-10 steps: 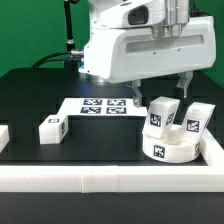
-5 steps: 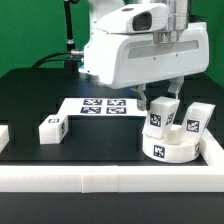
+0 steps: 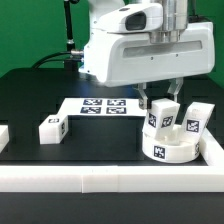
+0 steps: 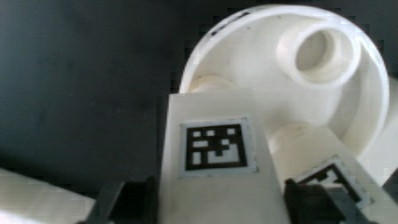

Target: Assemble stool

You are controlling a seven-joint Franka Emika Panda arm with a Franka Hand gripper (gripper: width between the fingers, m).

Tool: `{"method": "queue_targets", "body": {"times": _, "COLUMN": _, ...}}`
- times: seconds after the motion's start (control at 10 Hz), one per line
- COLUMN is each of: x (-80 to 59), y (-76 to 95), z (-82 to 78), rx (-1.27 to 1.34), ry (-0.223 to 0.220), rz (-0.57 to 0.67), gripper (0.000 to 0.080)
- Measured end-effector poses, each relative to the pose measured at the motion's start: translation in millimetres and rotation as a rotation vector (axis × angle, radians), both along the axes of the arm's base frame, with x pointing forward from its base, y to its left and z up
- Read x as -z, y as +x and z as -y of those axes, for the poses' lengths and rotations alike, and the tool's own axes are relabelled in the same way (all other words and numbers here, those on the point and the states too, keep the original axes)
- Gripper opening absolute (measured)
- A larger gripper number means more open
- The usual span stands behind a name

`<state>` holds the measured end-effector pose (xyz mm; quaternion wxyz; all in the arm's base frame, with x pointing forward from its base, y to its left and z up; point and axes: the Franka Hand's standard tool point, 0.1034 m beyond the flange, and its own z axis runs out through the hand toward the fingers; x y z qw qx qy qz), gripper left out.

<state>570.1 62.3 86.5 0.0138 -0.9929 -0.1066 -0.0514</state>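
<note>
The round white seat [image 3: 168,150] lies at the exterior view's right, next to the border rail. One leg block [image 3: 162,113] stands upright at the seat's top. A second leg [image 3: 196,121] stands beside it. A third leg [image 3: 52,128] lies on the black table at the exterior view's left. My gripper [image 3: 160,99] is closed on the upright leg's top, with a finger on each side. In the wrist view the tagged leg [image 4: 217,145] sits between my fingers [image 4: 121,200], with the seat [image 4: 267,70] and its hole behind.
The marker board [image 3: 100,105] lies flat behind the middle of the table. White border rails run along the front [image 3: 100,176] and the exterior view's right [image 3: 216,145]. A white piece [image 3: 3,135] shows at the left edge.
My gripper has come down a little, so its fingers now straddle the top of the upright leg. The upright leg has turned a little.
</note>
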Motion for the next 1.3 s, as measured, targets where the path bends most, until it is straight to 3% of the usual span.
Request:
{"method": "queue_targets", "body": {"times": 0.2, "x": 1.3, "y": 0.7, "z": -2.7, "rx": 0.288, "ry": 0.051, "rz": 0.039, "gripper": 0.034}}
{"method": "queue_targets", "body": {"times": 0.4, "x": 1.6, "y": 1.7, "z": -8.8, "rx": 0.666, "ry": 0.133, "rz": 0.065, "gripper": 0.034}}
{"method": "queue_targets", "body": {"times": 0.8, "x": 1.6, "y": 12.3, "z": -31.6, "rx": 1.285, "ry": 0.268, "rz": 0.033, "gripper": 0.034}}
{"method": "queue_targets", "body": {"times": 1.1, "x": 2.4, "y": 22.5, "z": -33.4, "rx": 1.621, "ry": 0.36, "rz": 0.004, "gripper": 0.034}}
{"method": "queue_targets", "body": {"times": 1.3, "x": 2.3, "y": 22.7, "z": -32.0, "rx": 1.753, "ry": 0.392, "rz": -0.018, "gripper": 0.034}}
